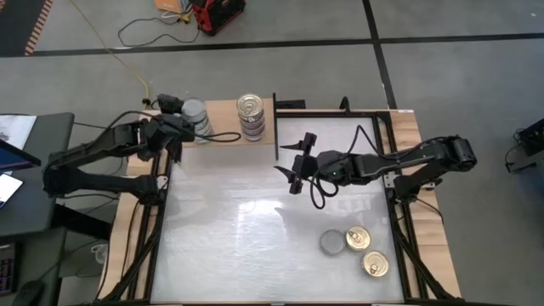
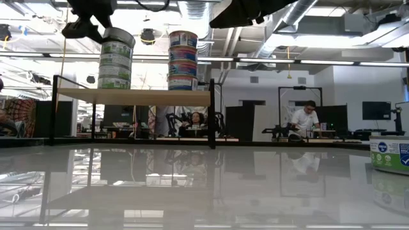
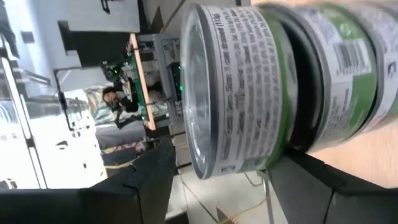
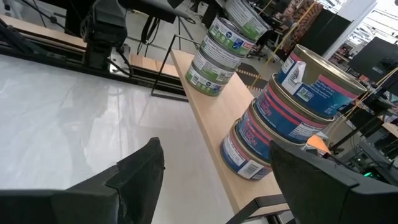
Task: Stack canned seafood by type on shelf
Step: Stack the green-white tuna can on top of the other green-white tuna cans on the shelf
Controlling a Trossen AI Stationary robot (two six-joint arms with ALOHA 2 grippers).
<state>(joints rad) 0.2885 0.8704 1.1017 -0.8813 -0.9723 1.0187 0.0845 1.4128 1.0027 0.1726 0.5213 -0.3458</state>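
Note:
The light wood shelf (image 1: pixel 223 136) stands at the table's far side, with its dark upright panel (image 1: pixel 275 127) at its right end. On it stand a stack of green-labelled, silver-lidded tins (image 2: pixel 115 67) and a stack of blue-and-pink, gold-lidded tins (image 2: pixel 183 61). My left gripper (image 1: pixel 181 119) is at the top of the green stack, shut on the top tin (image 3: pixel 249 93). My right gripper (image 1: pixel 294 160) is open and empty above the table, just right of the panel; its own view (image 4: pixel 214 168) looks toward both stacks. My left gripper holds the top green-labelled tin (image 2: pixel 119 36) between its two fingers. One finger (image 3: pixel 146 177) is on the lid side and the other (image 3: pixel 308 180) is by the tin's base, at the gap above the tin below. The fingers come level from the table's left. The tin sits tilted on top of the stack.
Three loose tins lie on the white tabletop at the near right: one silver-lidded (image 1: pixel 332 243) and two gold-lidded (image 1: pixel 357 237) (image 1: pixel 375 264). One of them shows at the low view's right edge (image 2: pixel 390 153). Bare tabletop lies between the shelf and these tins.

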